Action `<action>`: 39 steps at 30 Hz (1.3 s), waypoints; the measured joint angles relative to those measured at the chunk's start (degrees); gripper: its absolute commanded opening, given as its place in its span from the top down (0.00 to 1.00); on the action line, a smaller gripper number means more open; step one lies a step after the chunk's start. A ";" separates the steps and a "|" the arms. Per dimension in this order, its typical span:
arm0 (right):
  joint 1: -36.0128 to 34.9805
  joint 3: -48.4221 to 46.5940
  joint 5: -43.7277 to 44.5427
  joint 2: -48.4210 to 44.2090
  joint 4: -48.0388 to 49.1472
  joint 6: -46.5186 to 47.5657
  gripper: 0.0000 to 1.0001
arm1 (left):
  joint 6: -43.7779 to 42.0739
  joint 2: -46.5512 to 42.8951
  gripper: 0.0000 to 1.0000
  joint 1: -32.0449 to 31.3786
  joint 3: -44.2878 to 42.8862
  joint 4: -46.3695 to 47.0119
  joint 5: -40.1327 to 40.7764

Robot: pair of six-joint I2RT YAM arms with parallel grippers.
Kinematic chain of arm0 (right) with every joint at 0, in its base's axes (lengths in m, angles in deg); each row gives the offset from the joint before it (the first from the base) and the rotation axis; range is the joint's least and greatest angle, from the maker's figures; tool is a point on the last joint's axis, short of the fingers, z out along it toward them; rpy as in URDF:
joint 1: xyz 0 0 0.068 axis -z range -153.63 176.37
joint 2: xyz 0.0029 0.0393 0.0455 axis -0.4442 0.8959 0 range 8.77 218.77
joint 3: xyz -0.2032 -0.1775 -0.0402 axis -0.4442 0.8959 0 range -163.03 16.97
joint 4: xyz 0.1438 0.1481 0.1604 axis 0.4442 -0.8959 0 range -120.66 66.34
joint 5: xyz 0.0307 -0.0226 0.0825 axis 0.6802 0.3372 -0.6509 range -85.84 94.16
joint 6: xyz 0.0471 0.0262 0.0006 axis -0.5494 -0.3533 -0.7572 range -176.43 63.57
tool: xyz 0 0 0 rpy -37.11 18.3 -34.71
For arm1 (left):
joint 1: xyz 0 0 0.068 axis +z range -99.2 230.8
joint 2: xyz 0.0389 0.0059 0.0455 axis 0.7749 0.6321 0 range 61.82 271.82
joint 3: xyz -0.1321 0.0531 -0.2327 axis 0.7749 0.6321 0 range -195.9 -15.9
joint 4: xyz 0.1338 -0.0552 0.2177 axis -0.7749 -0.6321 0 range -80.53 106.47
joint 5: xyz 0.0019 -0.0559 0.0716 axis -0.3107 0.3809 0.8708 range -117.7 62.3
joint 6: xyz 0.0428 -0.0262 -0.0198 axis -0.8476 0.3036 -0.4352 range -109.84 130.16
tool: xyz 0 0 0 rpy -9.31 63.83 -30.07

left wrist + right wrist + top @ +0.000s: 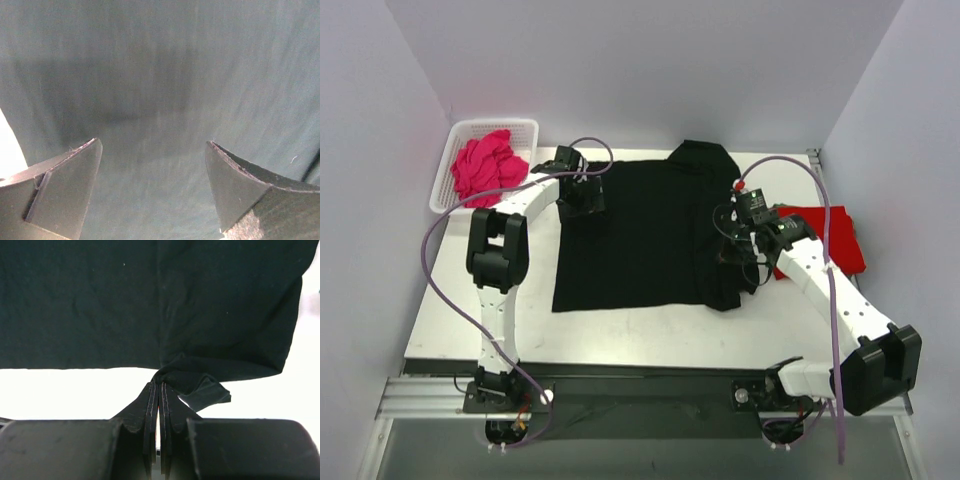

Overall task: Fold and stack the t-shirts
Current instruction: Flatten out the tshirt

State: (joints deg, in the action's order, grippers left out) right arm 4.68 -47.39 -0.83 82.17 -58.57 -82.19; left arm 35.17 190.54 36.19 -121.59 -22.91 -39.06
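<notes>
- Black shirt (640, 230) lies spread on the table (620, 330), right side partly folded in.
- Right gripper (159, 385), closed, pinches its near hem; left gripper (152, 145) gapes empty over the cloth.
- Red shirt (842, 235) lies at right; pink shirt (485, 168) sits crumpled in the basket (492, 123), unfolded.

Top external camera: high behind the arm bases, looking down on the whole desk (620, 330). Wrist cameras look past the left tool (152, 150) and right tool (159, 390) at close range (left closest); all views share the black t-shirt (640, 240).
</notes>
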 measured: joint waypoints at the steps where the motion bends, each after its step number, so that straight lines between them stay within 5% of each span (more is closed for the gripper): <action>1: -0.11 0.33 0.02 -0.02 0.04 -0.11 1.00 | -0.24 -3.58 0.06 -0.76 4.68 0.55 1.31; 9: -0.28 4.94 0.07 -0.76 0.13 -1.66 1.00 | 2.58 -41.20 0.15 -3.58 43.93 3.58 11.04; 16: -0.55 7.50 -0.02 -2.45 1.29 -3.21 1.00 | 7.58 -60.11 0.21 -3.39 60.52 2.10 17.77; 25: -0.90 10.99 -0.39 -3.82 2.47 -5.18 1.00 | 10.93 -63.89 0.30 -3.52 68.72 1.18 18.32; 39: -0.90 12.66 -0.42 -4.81 2.67 -6.62 1.00 | 12.28 -61.24 0.34 -6.62 69.33 0.94 20.48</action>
State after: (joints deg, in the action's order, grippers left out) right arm 3.78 -34.73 -1.25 77.36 -55.91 -88.81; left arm 47.46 129.30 29.56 -52.26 -21.97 -18.58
